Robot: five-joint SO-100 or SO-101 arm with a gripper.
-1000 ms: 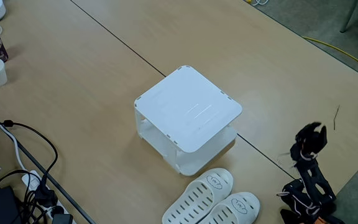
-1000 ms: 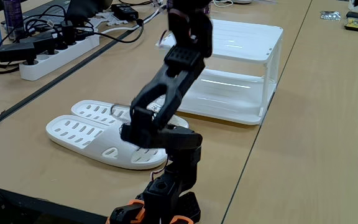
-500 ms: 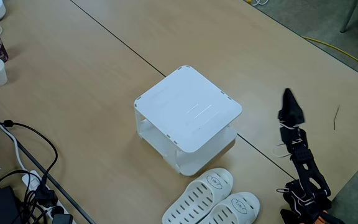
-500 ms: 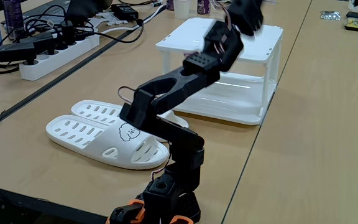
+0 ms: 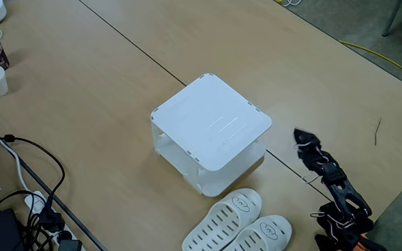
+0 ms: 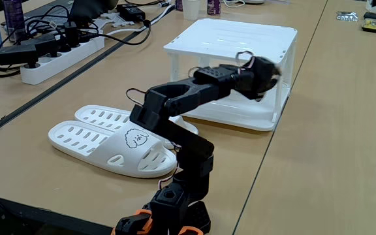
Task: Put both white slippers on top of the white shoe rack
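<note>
I have the arm stretched out low toward the shoe rack (image 5: 211, 129), with the gripper (image 6: 266, 77) beside the rack's side that faces the robot's base, level with its upper shelf. It is motion-blurred in both fixed views, so I cannot tell whether the fingers are apart or together; it looks to carry nothing.

The 2 slippers (image 5: 239, 222) lie side by side, touching, near the table's (image 5: 82, 132) front edge in a fixed view, just beside the rack and next to the base. Neither is on the rack yet.

As I judge it, the step is reaching for the first slipper. I want to swing back from the rack, open wide, and come down over the nearer slipper's (image 6: 113, 149) strap, where there is something to pinch, not the flat sole.

Room is tight: rack, slippers and base crowd one corner. The rack top is bare. The cables (image 5: 19, 181) and power strip (image 6: 61, 50) stay well apart.
</note>
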